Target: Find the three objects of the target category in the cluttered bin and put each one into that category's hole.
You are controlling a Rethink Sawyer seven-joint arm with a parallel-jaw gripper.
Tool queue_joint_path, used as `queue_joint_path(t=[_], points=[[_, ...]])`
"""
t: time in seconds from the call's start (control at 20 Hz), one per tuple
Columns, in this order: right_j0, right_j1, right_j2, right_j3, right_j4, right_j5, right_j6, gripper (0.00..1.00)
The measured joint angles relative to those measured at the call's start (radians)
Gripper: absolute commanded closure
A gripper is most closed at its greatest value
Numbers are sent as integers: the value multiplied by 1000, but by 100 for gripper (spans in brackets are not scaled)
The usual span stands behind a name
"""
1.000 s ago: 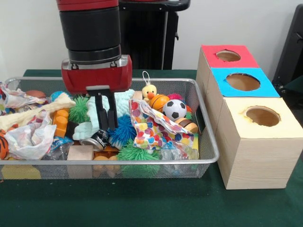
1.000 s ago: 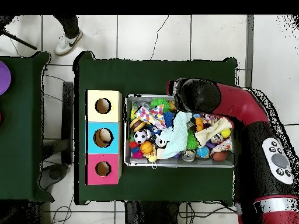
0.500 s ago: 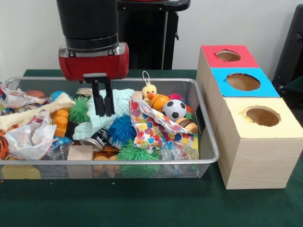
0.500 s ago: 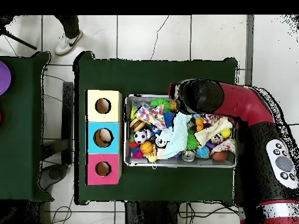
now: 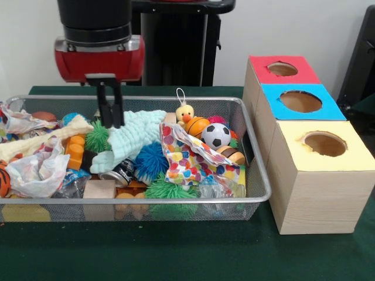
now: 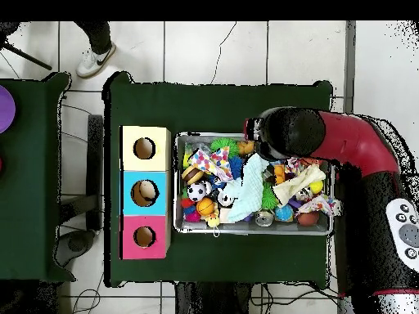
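A wire mesh bin (image 5: 258, 170) holds a jumble of toys. Among them are a soccer ball (image 5: 216, 134), a small basketball (image 5: 197, 126), a green spiky ball (image 5: 98, 136), a blue spiky ball (image 5: 151, 161), a mint cloth (image 5: 132, 137), a yellow duck (image 5: 185, 112) and a can (image 5: 119, 173). My gripper (image 5: 110, 124) hangs over the bin's left-middle, high above the toys near the front edge. Its black fingers stand close together with nothing between them. In the overhead view the arm's head (image 6: 290, 135) hides the gripper.
Beside the bin stand three boxes with round holes: red (image 5: 281, 70), blue (image 5: 300, 100), yellow (image 5: 325, 143). From above, something pale lies inside the blue box's hole (image 6: 145, 193). Crumpled wrappers (image 5: 38, 170) and wooden blocks (image 5: 99, 190) fill the bin's left and front.
The gripper has risen and shifted left in the front view, away from the mint cloth and blue spiky ball. It carries nothing. The toys lie as before.
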Motion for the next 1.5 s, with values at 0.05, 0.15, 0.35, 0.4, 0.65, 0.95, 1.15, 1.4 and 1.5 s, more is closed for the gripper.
queue_joint_path(t=[0.05, 0.15, 0.35, 0.4, 0.65, 0.95, 1.15, 1.4, 1.5], points=[[-4, 1, 1, -5, 0, 4, 0, 100], [-12, 2, 1, -15, -3, 10, -1, 100], [-35, 11, 5, -44, -16, 12, -9, 100], [-40, 14, 6, -51, -19, 12, -11, 100], [-58, 32, 9, -96, -24, 28, -13, 100], [-62, 47, 10, -132, -28, 37, -13, 100], [-56, 51, 10, -134, -31, 36, -13, 100], [-37, 55, 10, -134, -34, 37, -13, 100], [-33, 56, 10, -134, -34, 37, -13, 100]])
